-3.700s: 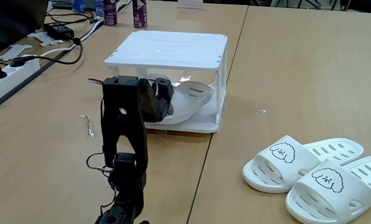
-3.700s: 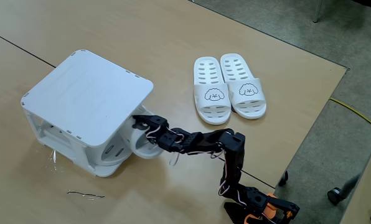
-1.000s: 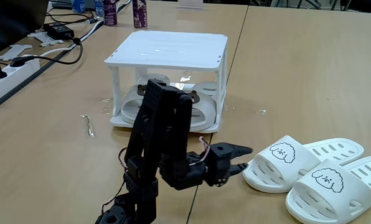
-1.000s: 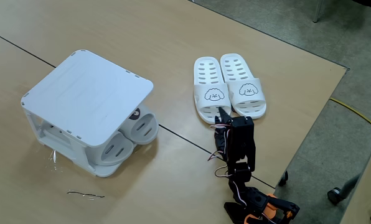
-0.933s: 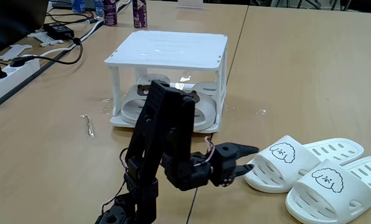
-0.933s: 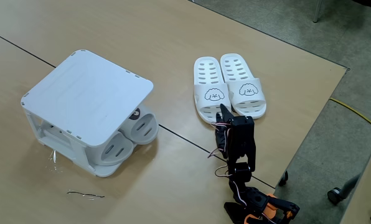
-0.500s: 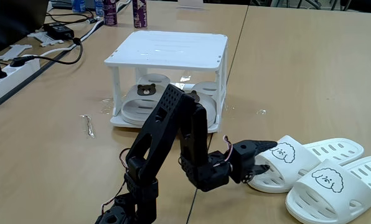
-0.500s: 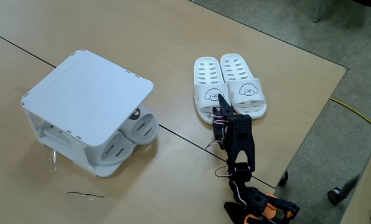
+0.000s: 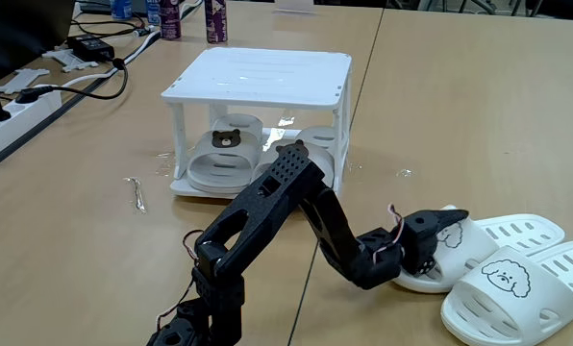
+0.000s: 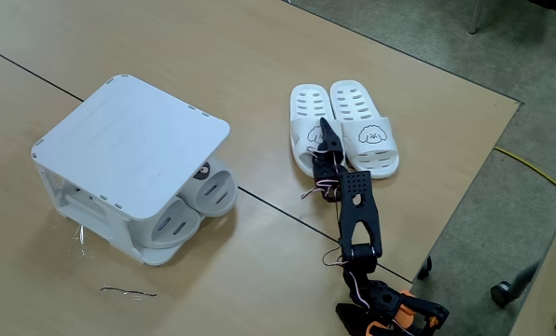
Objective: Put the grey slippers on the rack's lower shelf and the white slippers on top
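Observation:
The white rack (image 9: 258, 69) (image 10: 129, 145) stands on the wooden table. Both grey slippers (image 9: 224, 154) (image 10: 208, 191) lie side by side on its lower shelf (image 9: 210, 188), bear badges facing out; in a fixed view (image 9: 317, 140) my arm partly hides the right one. The white slippers (image 9: 522, 286) (image 10: 369, 131) lie together on the table away from the rack. My gripper (image 9: 448, 236) (image 10: 323, 140) is stretched out low over the strap of the white slipper (image 9: 517, 231) (image 10: 306, 117) nearer the rack. Its jaws stand open astride the strap and partly hide the dog face.
A power strip (image 9: 8, 115), cables and bottles (image 9: 214, 21) sit at the table's back left. A small metal piece (image 9: 136, 192) (image 10: 129, 292) lies in front of the rack. The table edge (image 10: 465, 187) runs close beside the white slippers, with floor beyond.
My gripper has left the rack with the second grey slipper resting on the lower shelf. The arm has swung over and reached out low onto the nearer white slipper's strap.

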